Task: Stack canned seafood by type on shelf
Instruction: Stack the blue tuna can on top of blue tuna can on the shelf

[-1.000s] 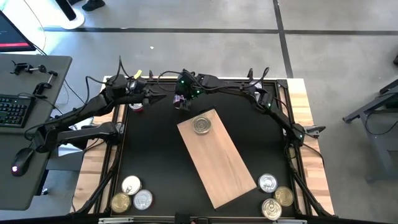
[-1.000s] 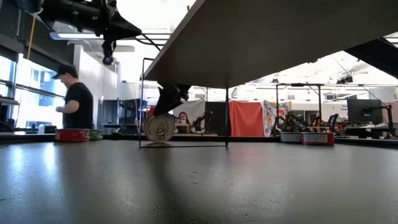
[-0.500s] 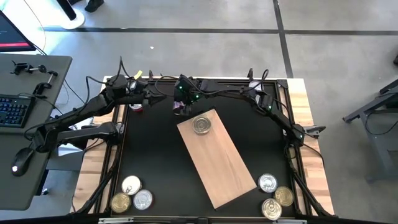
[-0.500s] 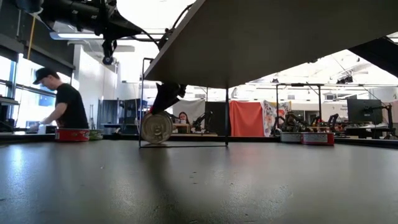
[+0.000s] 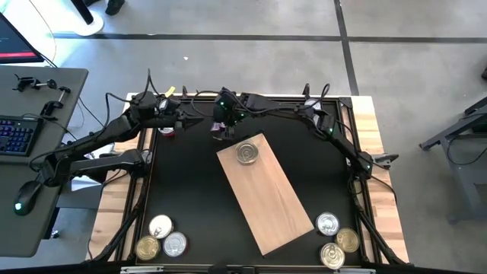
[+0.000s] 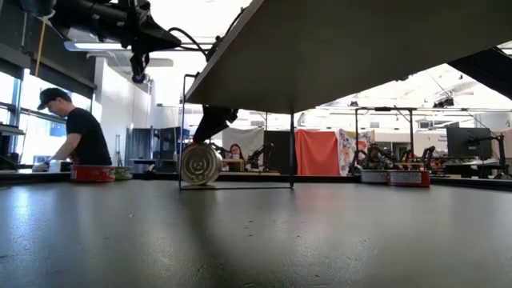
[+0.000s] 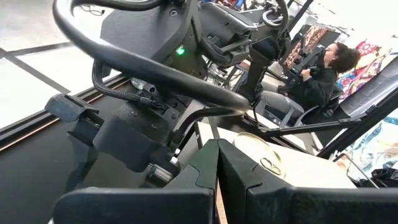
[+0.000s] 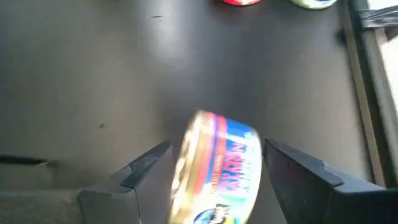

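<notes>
A blue-and-red labelled tin (image 8: 217,171) is held on edge between the two dark fingers (image 8: 292,171) of the right gripper (image 5: 221,128), the jaws set wide around its flat faces, just off the far end of the wooden shelf (image 5: 266,194). In the low view the same tin (image 6: 200,163) is seen with its lid facing the camera, gripped from above. One silver-lidded tin (image 5: 246,154) lies on the shelf just beside that gripper. The left gripper (image 5: 189,116) is held closed with nothing between its fingers, just beside the right gripper. Two clusters of tins (image 5: 161,237) (image 5: 335,242) are left well apart from both grippers, at the table's near corners.
</notes>
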You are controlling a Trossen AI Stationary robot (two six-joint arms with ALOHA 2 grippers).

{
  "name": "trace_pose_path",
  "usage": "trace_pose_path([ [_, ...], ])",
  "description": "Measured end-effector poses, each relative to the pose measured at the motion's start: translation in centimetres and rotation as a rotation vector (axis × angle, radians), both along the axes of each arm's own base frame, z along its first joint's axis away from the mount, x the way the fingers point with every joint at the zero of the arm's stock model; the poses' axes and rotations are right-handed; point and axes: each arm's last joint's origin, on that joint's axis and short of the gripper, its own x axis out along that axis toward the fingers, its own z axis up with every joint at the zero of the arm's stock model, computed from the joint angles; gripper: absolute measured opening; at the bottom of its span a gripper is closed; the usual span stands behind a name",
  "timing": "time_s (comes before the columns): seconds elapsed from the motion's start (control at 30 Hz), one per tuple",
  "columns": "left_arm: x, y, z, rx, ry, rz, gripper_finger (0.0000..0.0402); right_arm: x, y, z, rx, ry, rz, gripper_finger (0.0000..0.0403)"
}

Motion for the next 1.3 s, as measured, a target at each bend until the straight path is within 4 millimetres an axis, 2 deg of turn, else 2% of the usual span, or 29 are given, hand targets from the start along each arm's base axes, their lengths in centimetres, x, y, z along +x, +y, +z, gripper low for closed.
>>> trace_pose_path([
  [0.33, 0.0, 0.0, 0.0, -0.001, 0.000, 0.000, 0.0000, 0.0, -0.6, -1.1, 0.045, 0.022, -0.111, 0.0236],
  [0.67, 0.0, 0.0, 0.0, 0.001, -0.004, 0.000, 0.0000, -0.1, -0.3, -3.1, 0.090, 0.104, -0.120, 0.0235],
  [0.77, 0.0, 0.0, 0.1, 0.008, -0.013, 0.000, 0.0000, 0.1, -0.2, -3.0, 0.093, 0.089, -0.123, 0.0216],
  [0.9, 0.1, 0.0, 0.3, 0.021, -0.031, 0.000, 0.0000, 0.4, -0.3, -2.8, 0.113, 0.048, -0.160, 0.0167],
  [0.97, 0.1, 0.1, 0.5, 0.031, -0.047, 0.000, 0.0000, 0.5, -0.5, -2.2, 0.129, 0.027, -0.187, 0.0168],
  [1.07, 0.1, 0.1, 0.9, 0.056, -0.082, 0.000, 0.0000, 0.5, -1.3, -0.2, 0.140, -0.028, -0.206, 0.0168],
  [1.2, 0.1, 0.1, 1.4, 0.085, -0.123, 0.000, 0.0000, -0.8, -2.7, 5.0, 0.125, -0.099, -0.238, 0.0168],
  [1.3, -0.1, -0.1, 1.6, 0.095, -0.135, -0.001, 0.0000, -3.3, -3.2, 8.3, 0.179, -0.130, -0.262, 0.0168],
])
